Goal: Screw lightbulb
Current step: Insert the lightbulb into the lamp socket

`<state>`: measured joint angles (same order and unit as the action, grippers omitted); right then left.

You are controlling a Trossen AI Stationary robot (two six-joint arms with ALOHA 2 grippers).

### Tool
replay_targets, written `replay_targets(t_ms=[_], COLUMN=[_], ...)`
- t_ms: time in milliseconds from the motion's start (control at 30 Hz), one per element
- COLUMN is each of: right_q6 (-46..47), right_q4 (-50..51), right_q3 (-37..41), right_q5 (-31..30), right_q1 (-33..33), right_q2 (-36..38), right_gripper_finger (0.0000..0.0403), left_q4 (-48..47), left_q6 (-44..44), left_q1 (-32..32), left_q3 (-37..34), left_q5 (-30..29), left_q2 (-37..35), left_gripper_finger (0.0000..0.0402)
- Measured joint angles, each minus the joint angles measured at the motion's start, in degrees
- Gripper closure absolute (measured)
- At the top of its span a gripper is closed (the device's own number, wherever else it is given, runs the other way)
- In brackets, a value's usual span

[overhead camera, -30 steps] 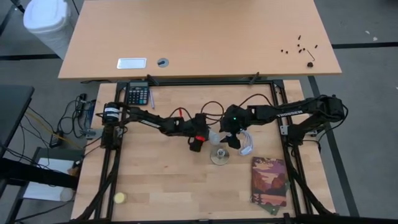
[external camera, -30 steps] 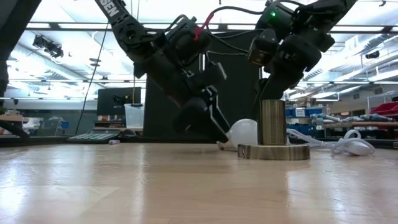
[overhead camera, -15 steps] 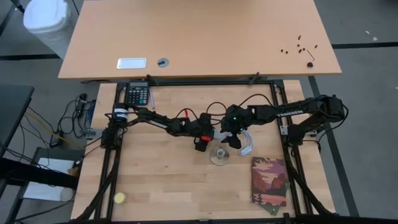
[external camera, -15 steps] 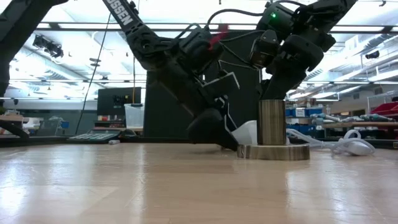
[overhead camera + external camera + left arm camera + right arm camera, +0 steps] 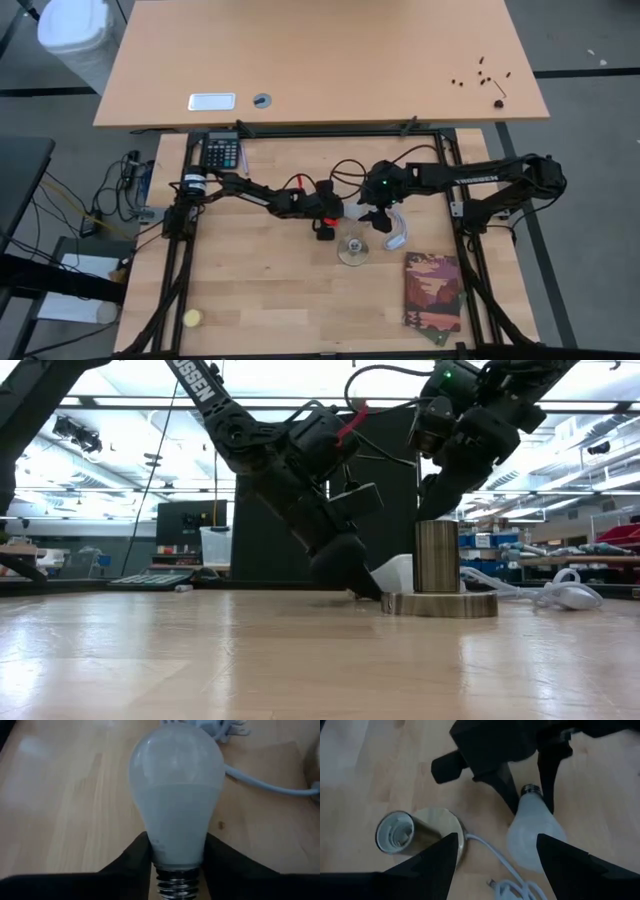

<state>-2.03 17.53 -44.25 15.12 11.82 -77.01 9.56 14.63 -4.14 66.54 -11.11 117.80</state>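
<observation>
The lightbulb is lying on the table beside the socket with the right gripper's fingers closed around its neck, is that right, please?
Not quite: it is the left gripper that grips the lightbulb at its neck, as the left wrist view shows. The right gripper hangs open above it. The bulb does lie on the table beside the socket.

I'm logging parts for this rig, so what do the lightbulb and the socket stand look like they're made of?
The lightbulb: matte frosted white shell, glass or plastic, can't tell; ridged silvery metal screw base.

The socket stand: apparently brushed brass-toned metal, with a white lining inside the tube.

The left gripper holds the bulb's neck.
</observation>
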Motion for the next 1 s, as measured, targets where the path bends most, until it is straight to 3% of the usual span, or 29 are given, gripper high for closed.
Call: replay_targets(t_ms=[167,400,667,867,1000], right_q6=[-1.4,-7.4,-24.8,-30.8,-34.4], right_q4=[3.1,8.0,10.6,10.5,10.0], right_q3=[0.0,0.0,0.0,0.0,0.0], right_q5=[-0.6,-8.3,-14.2,-19.6,-25.4], right_q1=[0.8,-3.0,-11.2,-18.4,-22.9], right_q2=[3.9,13.4,21.1,20.4,18.3], right_gripper_finger=[0.0124,0.0124,0.0124,0.0107,0.0079], left_q4=[-0.1,2.9,2.3,2.6,3.4], left_q6=[-0.3,-0.1,-5.1,-13.5,-18.2], left_q1=[0.1,0.1,0.1,0.0,0.0], left_q3=[0.3,1.3,1.3,1.3,1.3], left_q5=[-2.5,-0.8,10.8,25.6,30.9], left_q2=[-0.5,-3.8,-8.0,-9.3,-9.4], left_gripper_finger=[0.0261,0.0247,0.0249,0.0249,0.0249])
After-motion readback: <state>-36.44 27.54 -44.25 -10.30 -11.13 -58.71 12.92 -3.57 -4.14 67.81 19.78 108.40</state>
